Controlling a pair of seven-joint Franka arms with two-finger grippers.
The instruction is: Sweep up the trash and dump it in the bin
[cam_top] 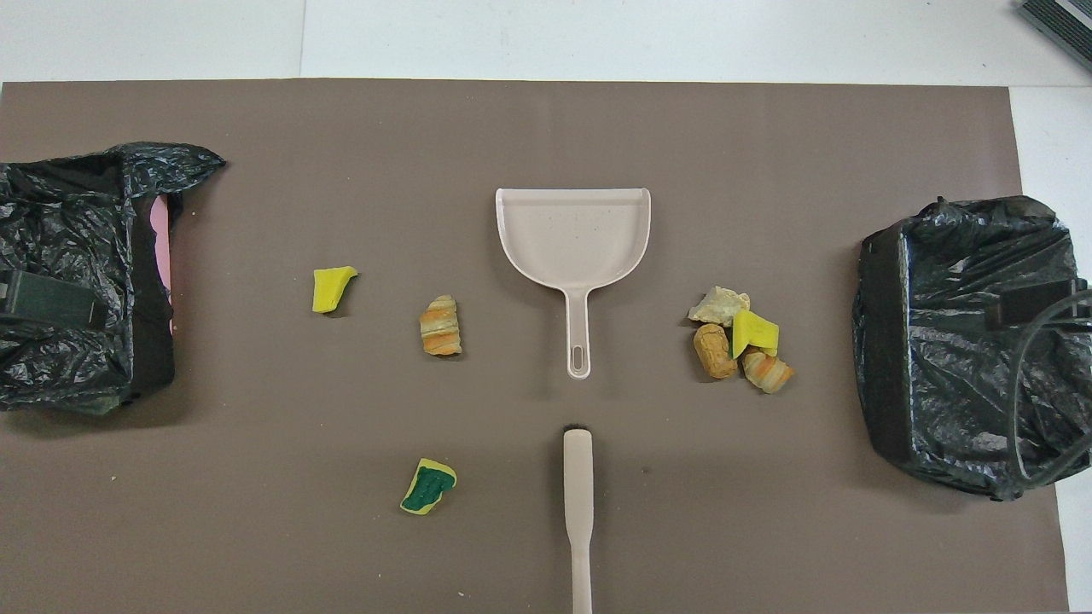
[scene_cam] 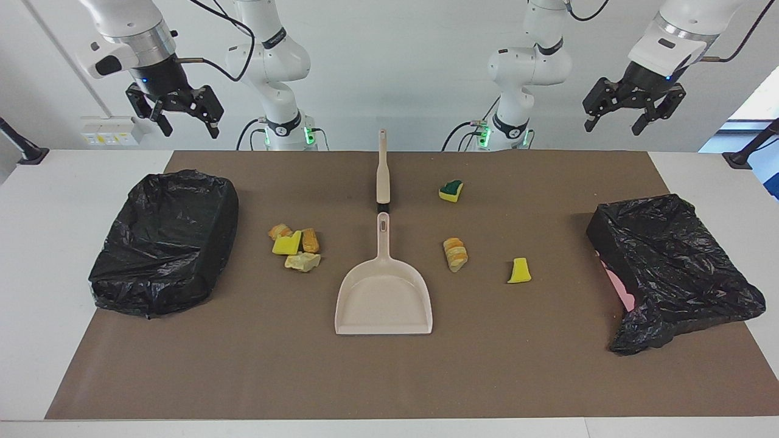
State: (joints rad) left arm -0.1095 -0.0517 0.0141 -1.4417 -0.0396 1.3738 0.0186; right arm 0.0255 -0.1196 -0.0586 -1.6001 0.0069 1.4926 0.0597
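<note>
While scattered on the mat, trash (scene_cam: 296, 244) looks spongy, yellow and tan.

White table (scene_cam: 73, 255), mostly covered by brown mat (scene_cam: 389, 377). Plain white wall (scene_cam: 389, 73) past the table's robot end, evenly lit. White socket strip (scene_cam: 109, 131) low on that wall toward the right arm's end. Black clamp mounts (scene_cam: 24, 149) at both table corners there. Bright window (scene_cam: 758, 103) toward the left arm's end.
</note>
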